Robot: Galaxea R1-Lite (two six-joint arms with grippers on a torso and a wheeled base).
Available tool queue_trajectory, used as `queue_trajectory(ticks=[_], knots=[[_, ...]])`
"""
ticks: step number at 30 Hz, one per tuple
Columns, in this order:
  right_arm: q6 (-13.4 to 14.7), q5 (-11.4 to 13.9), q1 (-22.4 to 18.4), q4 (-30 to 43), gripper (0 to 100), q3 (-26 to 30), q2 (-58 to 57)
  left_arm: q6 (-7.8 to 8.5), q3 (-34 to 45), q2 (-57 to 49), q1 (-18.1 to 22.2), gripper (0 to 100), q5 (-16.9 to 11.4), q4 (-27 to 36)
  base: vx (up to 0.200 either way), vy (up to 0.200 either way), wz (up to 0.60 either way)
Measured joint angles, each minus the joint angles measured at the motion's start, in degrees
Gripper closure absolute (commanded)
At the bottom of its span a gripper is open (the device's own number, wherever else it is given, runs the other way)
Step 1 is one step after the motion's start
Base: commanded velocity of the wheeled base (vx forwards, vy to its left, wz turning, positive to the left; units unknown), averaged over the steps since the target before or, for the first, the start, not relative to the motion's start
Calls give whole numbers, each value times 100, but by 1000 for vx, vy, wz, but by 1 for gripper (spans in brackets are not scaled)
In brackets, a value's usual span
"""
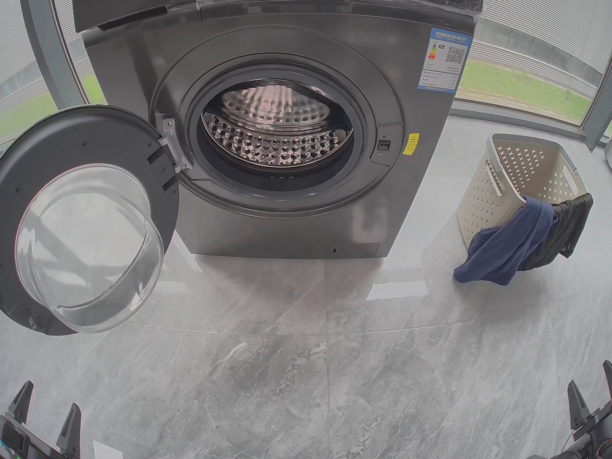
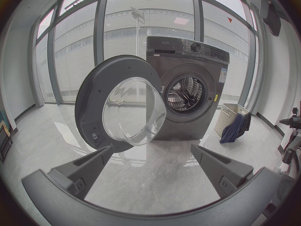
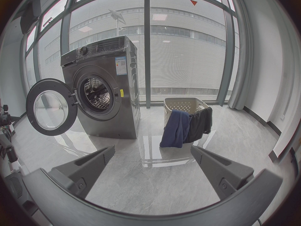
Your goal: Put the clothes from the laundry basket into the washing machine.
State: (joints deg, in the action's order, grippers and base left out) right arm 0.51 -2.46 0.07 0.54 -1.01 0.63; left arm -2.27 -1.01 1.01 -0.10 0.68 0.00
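Note:
A grey front-loading washing machine point(image 1: 280, 116) stands ahead with its round door point(image 1: 83, 218) swung wide to the left, baring the steel drum point(image 1: 275, 129). Right of it on the floor stands a cream laundry basket point(image 1: 510, 167). A blue garment point(image 1: 507, 243) and a black garment point(image 1: 567, 227) hang over its front rim. My left gripper point(image 1: 44, 412) is low at the front left, open and holding nothing. Low at the front right, my right gripper point(image 1: 593, 393) is open too, well short of the basket point(image 3: 185, 105). The machine point(image 2: 188, 88) also shows in the left wrist view.
Glossy grey marble floor point(image 1: 306, 352) spreads between me and the machine. Tall glass windows point(image 3: 185, 47) run behind the machine and basket. The open door point(image 2: 119, 107) juts out over the floor at the left. A wall point(image 3: 272, 88) and a curtain close the right side.

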Motion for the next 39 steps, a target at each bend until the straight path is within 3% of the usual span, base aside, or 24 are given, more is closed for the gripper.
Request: queue_trajectory(ticks=[5, 11, 39], knots=[[2, 0, -2, 0, 0, 0, 0, 0, 0, 0, 0, 0, -2, 0, 200, 0, 0], [2, 1, 2, -2, 0, 0, 2, -2, 0, 2, 0, 0, 0, 0, 0, 0, 0], [-5, 0, -7, 1, 0, 0, 13, 0, 0, 2, 0, 0, 0, 0, 0, -193, 0]])
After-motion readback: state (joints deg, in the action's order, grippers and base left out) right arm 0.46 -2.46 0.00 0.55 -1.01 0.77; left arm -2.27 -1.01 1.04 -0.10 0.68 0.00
